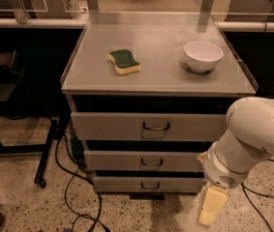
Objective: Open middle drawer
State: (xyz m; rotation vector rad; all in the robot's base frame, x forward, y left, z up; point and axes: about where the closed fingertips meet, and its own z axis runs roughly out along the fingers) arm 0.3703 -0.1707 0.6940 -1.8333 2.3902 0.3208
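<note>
The middle drawer is a grey metal front with a small dark loop handle. It sits shut between the taller top drawer and the narrow bottom drawer. My gripper is pale yellow and hangs under the white arm at the lower right. It is low, in front of the right end of the bottom drawer. It is right of and below the middle drawer's handle and does not touch it.
A green and yellow sponge and a white bowl lie on the cabinet top. Cables trail on the speckled floor at the left. A black table leg with a castor stands left of the cabinet.
</note>
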